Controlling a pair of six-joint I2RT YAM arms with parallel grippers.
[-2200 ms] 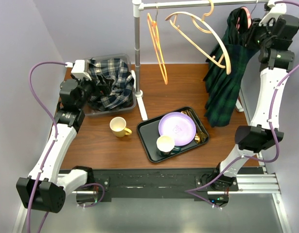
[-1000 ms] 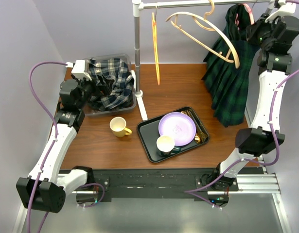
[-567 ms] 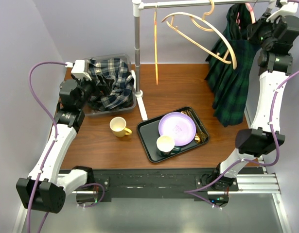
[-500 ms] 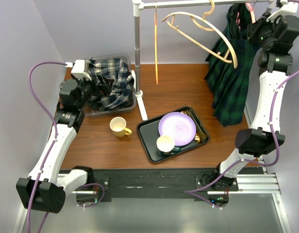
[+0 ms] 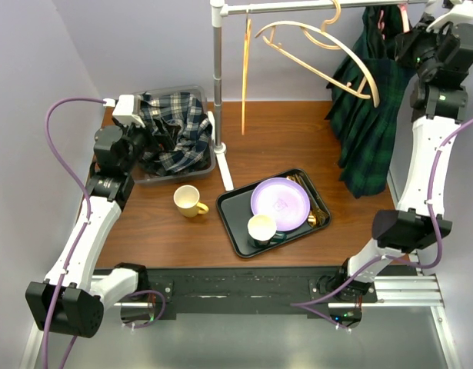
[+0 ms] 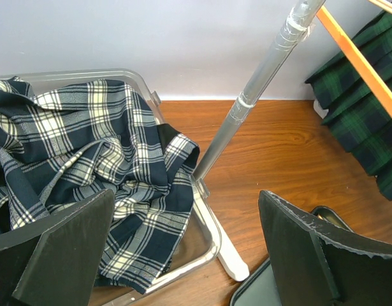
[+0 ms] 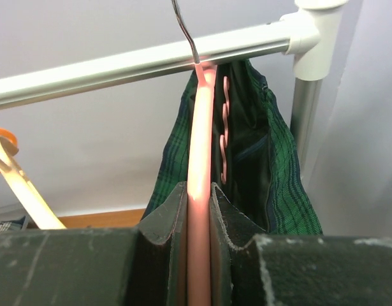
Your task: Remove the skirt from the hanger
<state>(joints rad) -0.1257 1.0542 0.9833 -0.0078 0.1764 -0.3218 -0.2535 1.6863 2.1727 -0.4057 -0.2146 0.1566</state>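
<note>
A dark green plaid skirt (image 5: pixel 367 115) hangs from a pink hanger (image 7: pixel 201 159) on the white rail (image 5: pixel 313 6) at the far right. It also shows in the right wrist view (image 7: pixel 278 172). My right gripper (image 7: pixel 197 210) is shut on the pink hanger's bar, just below its hook; it sits high at the rail's right end (image 5: pixel 421 42). My left gripper (image 6: pixel 183 255) is open and empty above the near edge of the clear bin (image 5: pixel 201 165), far from the skirt.
The bin holds a navy and white plaid cloth (image 5: pixel 171 131). Two empty hangers, one orange (image 5: pixel 244 69) and one cream (image 5: pixel 328 58), hang on the rail. The rack's post (image 5: pixel 218 84) stands mid-table. A yellow mug (image 5: pixel 190 201) and a black tray (image 5: pixel 240 231) with plate and cup lie in front.
My right gripper has risen with the pink hanger and skirt. The empty hangers have swung. The left arm has not moved.
</note>
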